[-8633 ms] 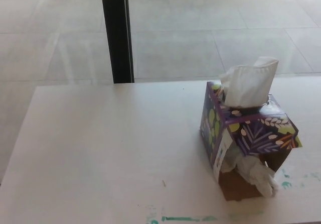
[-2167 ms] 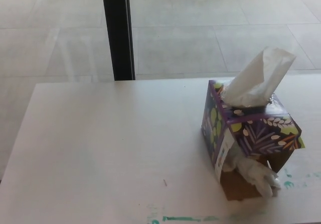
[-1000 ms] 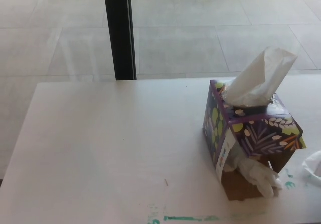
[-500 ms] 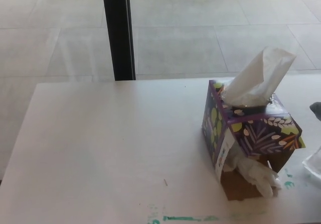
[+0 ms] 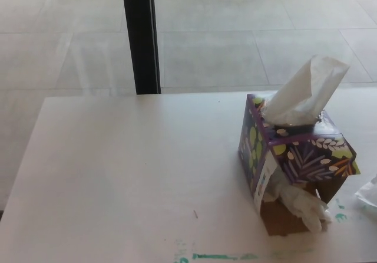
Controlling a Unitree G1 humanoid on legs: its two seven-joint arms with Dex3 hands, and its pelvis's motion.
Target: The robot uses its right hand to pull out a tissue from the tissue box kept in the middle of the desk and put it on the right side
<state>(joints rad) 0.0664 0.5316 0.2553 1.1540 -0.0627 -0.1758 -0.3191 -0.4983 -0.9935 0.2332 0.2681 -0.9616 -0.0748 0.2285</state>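
Note:
A purple tissue box (image 5: 294, 157) with a leaf pattern stands on the right half of the white desk (image 5: 129, 174). A white tissue (image 5: 306, 92) sticks up from its top slot, leaning to the right. More crumpled tissue (image 5: 303, 201) spills out of the box's torn lower front. At the right picture edge, a piece of loose white tissue (image 5: 369, 193) lies on the desk, cut off by the frame. Neither of my hands shows in the head view.
A black vertical post (image 5: 140, 36) stands behind the desk's far edge, with tiled floor beyond it. Green paint smears (image 5: 218, 256) mark the desk's near edge and the spot right of the box.
The dark hand tip seen at the right edge half a second ago has left the picture. The loose tissue stays on the desk at the right edge. The box has not moved.

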